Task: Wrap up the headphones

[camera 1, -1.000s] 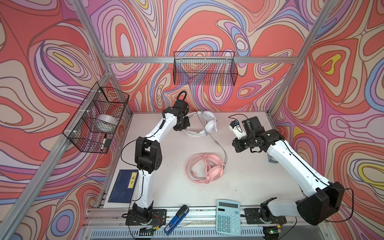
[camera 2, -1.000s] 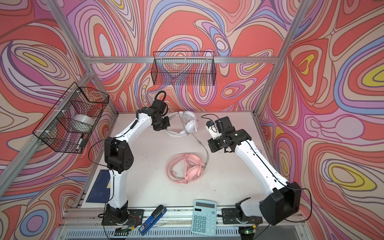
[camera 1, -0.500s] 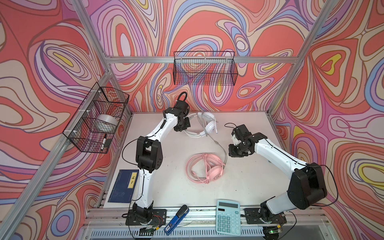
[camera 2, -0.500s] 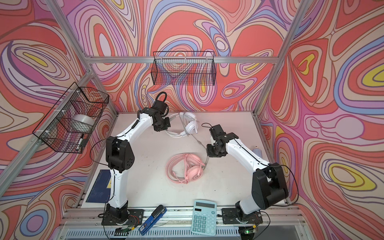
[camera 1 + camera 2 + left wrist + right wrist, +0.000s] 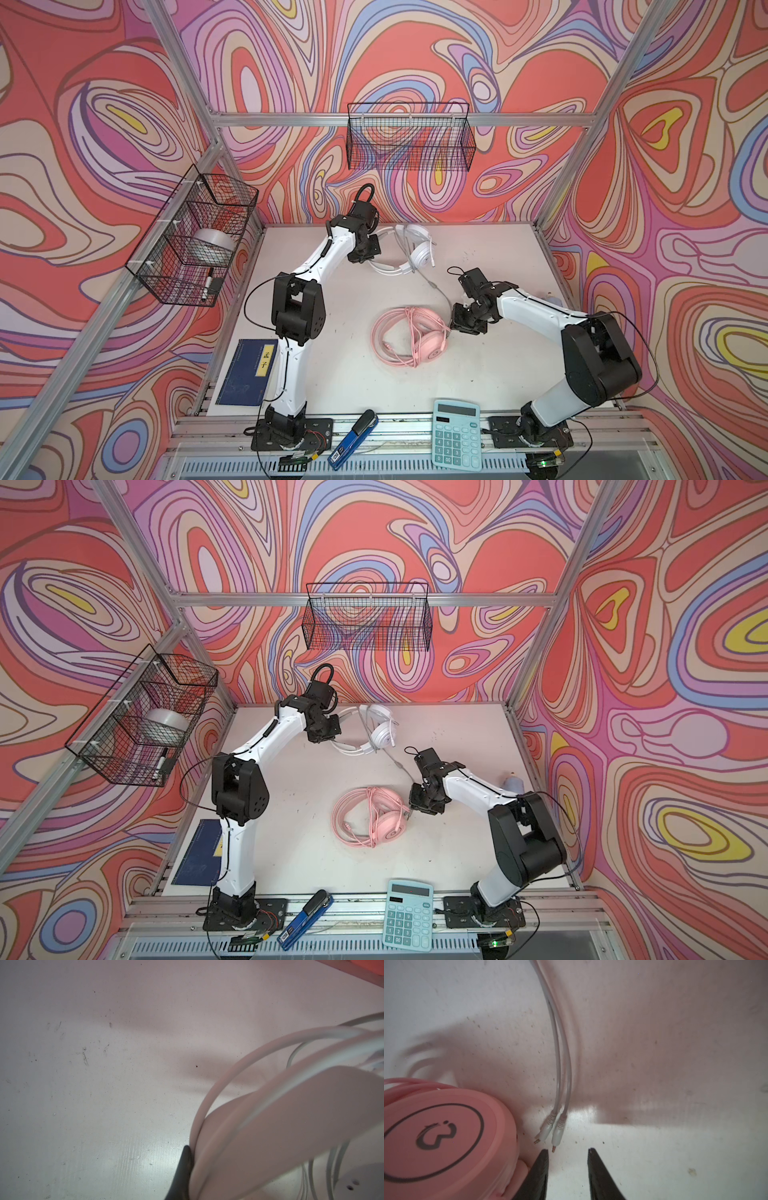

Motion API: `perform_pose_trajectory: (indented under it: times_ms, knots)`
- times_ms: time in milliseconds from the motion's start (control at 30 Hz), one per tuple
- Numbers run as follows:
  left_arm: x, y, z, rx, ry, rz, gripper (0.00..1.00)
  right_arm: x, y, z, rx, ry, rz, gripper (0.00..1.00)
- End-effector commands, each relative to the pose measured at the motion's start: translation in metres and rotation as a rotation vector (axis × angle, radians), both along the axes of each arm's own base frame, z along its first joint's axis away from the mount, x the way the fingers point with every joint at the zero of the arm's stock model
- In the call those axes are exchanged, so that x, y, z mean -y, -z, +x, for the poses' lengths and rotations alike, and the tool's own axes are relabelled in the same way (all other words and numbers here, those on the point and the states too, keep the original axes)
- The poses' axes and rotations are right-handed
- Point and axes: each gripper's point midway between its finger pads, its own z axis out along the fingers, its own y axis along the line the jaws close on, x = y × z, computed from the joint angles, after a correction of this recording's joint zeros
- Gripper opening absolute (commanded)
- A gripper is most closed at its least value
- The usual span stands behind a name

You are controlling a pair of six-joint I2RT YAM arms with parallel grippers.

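Side wall's (image 5: pixel 83 124) wire basket (image 5: pixel 166 282) holds tape (image 5: pixel 212 247), marker (image 5: pixel 208 283).

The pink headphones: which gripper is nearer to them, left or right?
Right. The right gripper hangs open just beside the pink headphones. The left gripper is far off at the back of the table, shut on the white headphones.

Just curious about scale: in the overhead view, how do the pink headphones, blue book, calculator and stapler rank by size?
In a top view:
pink headphones, largest
blue book and calculator, too alike to rank
stapler, smallest
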Motion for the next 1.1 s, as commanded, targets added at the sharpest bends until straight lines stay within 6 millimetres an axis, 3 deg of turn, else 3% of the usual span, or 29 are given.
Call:
perform_pose_trajectory:
  times_ms: [0, 200, 367, 500, 667, 900, 1067]
  knots:
    - [0.004, -0.009, 0.003, 0.021, -0.001, -0.032, 0.0, -0.006, 0.007, 0.001, -0.001, 0.013, 0.003, 0.36]
    - [0.005, -0.009, 0.004, 0.02, 0.0, -0.042, 0.0, -0.004, 0.02, -0.003, -0.036, -0.007, -0.048, 0.35]
    - [0.006, -0.007, 0.002, 0.013, 0.002, -0.045, 0.0, 0.009, 0.031, -0.014, -0.092, -0.047, -0.148, 0.35]
    - [0.005, -0.006, 0.001, 0.007, 0.001, -0.038, 0.0, 0.032, 0.027, -0.018, -0.1, -0.061, -0.277, 0.32]
    - [0.006, -0.004, 0.001, 0.004, 0.006, -0.038, 0.0, 0.043, 0.021, -0.021, -0.092, -0.069, -0.33, 0.24]
    - [0.006, -0.004, 0.0, 0.003, 0.013, -0.037, 0.0, 0.023, 0.034, -0.022, -0.112, -0.064, -0.213, 0.31]
    - [0.005, -0.006, -0.002, 0.007, 0.016, -0.041, 0.0, 0.018, 0.044, -0.029, -0.15, -0.06, -0.183, 0.25]
